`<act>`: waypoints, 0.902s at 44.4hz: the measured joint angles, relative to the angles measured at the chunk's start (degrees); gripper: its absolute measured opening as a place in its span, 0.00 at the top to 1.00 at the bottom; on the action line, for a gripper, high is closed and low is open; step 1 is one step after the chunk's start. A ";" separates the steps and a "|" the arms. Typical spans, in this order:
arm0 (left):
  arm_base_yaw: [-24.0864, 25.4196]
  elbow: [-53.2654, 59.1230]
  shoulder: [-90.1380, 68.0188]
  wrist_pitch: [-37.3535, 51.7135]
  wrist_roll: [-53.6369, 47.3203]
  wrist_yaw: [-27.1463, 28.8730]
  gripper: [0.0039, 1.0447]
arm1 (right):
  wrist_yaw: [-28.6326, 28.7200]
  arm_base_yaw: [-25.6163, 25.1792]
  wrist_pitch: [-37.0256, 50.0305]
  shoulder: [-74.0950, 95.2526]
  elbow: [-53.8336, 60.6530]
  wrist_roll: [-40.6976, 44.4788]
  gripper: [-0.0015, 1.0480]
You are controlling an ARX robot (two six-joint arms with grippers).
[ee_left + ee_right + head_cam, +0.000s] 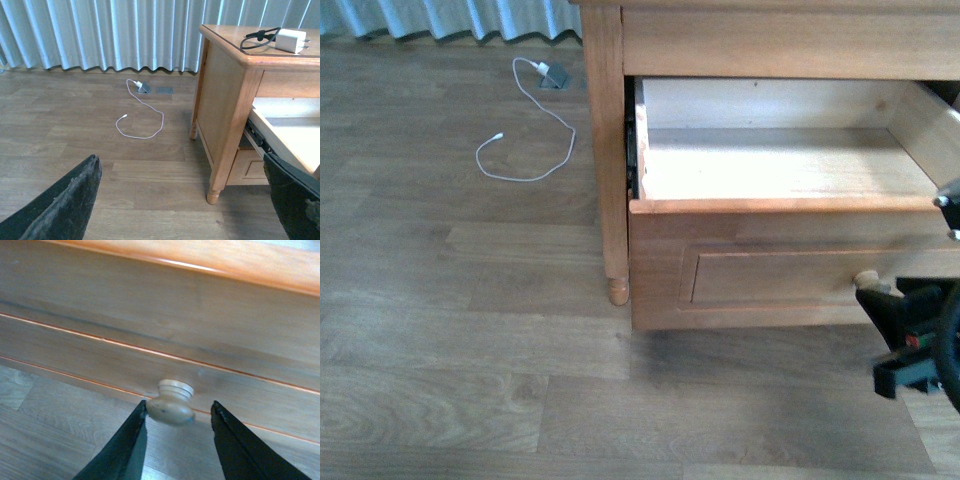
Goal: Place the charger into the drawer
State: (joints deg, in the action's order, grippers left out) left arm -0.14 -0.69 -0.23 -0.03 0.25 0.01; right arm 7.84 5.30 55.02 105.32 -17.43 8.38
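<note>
R gripper (178, 406) jaws spread astride knob (170, 414); L gripper (180, 160) jaws wide, empty. Charger (290, 40) atop table (225, 39), L-wrist only.

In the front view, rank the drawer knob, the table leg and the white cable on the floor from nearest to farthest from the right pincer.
1. Drawer knob: right at the right pincer, between its fingers.
2. Table leg: left of the open drawer.
3. White cable: far left, well beyond the leg.
</note>
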 joint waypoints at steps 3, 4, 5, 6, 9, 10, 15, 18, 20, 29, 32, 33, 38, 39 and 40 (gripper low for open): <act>0.00 0.00 0.00 0.00 0.00 0.00 0.06 | -2.78 -1.20 -1.75 -3.61 2.43 -0.22 0.47; 0.00 0.00 0.00 0.00 0.00 0.00 0.06 | -2.91 -1.79 -2.51 -4.92 3.10 -0.37 0.44; 0.00 0.00 0.00 0.00 0.00 0.02 0.06 | -3.08 -2.45 -3.32 -6.38 3.74 -0.50 0.40; 0.00 0.00 0.00 0.00 0.00 0.00 0.06 | -3.15 -2.97 -4.22 -7.98 4.31 -0.63 0.37; 0.00 0.00 0.00 0.00 0.00 -0.02 0.06 | -2.21 -4.24 -8.07 -14.75 5.88 -0.90 0.25; 0.00 0.00 0.00 0.00 0.00 -0.02 0.06 | -1.86 -4.74 -9.88 -18.18 6.34 -0.87 0.20; 0.00 0.00 0.00 0.00 0.00 0.02 0.06 | -1.22 -7.52 -17.79 -34.71 6.60 -0.94 0.07; 0.00 0.00 0.00 0.00 0.00 0.00 0.06 | -0.72 -9.20 -21.42 -41.70 6.10 -0.96 0.09; 0.00 0.00 0.00 0.00 0.00 0.00 0.06 | -0.37 -10.40 -23.71 -45.92 5.57 -1.05 0.08; 0.00 0.00 0.00 0.00 0.00 0.02 0.06 | 4.35 -16.83 -34.75 -62.38 3.96 -1.81 0.08; 0.00 0.00 0.00 0.00 0.00 0.00 0.06 | 6.34 -19.37 -37.70 -66.77 3.96 -2.25 0.08; 0.00 0.00 0.00 0.00 0.00 0.02 0.06 | 6.93 -20.28 -38.49 -68.22 3.96 -2.29 0.08; 0.00 0.00 0.00 0.00 0.00 0.02 0.06 | 14.78 -29.05 -44.17 -77.29 3.96 -4.81 0.08; 0.00 0.00 0.00 0.00 0.00 0.00 0.06 | 16.17 -30.93 -44.74 -78.40 3.96 -5.40 0.08; 0.00 0.00 0.00 0.00 0.00 0.02 0.06 | 17.68 -32.76 -45.09 -79.30 4.02 -6.23 0.08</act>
State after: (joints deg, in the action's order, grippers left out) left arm -0.14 -0.69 -0.23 -0.03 0.25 0.03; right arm 25.52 -27.46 9.93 26.02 -13.41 2.15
